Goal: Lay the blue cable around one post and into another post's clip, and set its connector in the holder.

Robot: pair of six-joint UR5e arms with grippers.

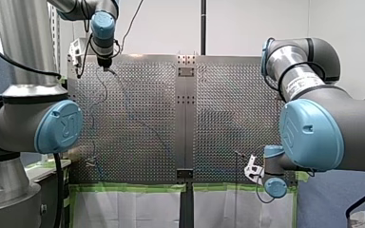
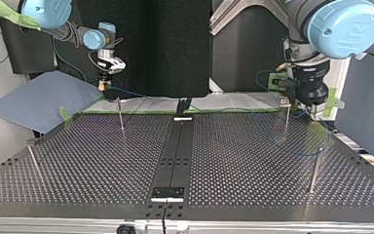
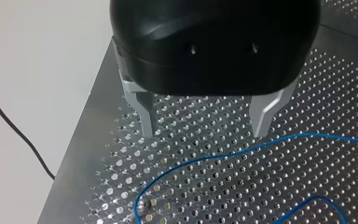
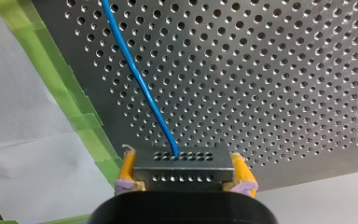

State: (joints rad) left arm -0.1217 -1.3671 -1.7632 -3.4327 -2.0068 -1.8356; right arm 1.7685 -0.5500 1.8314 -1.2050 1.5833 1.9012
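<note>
The thin blue cable (image 3: 223, 156) lies slack in loose curves on the perforated metal bench (image 2: 243, 165). In the right wrist view it rises from the bench to its small dark grey rectangular connector (image 4: 182, 161). Expect it to be light and limp: it probably won't keep a shape you give it, and the loops may spring back unless you keep a little tension on it. The connector looks like the one rigid part, so it is the sensible place to hold. My right end effector (image 4: 184, 175) has it pinched by its two short sides between the yellow pads (image 4: 127, 168), near the bench's green-taped edge. The spot where the wire enters the block is likely the weak point, so steer it gently rather than tugging. My left end effector (image 3: 205, 121) hangs just above the cable with its metal fingers (image 3: 147, 119) spread wide and nothing between them. If you take the wire there, close squarely across it, since so fine a strand could slip out. Thin metal posts (image 2: 315, 168) stand apart on the bench; I cannot make out the holder.
</note>
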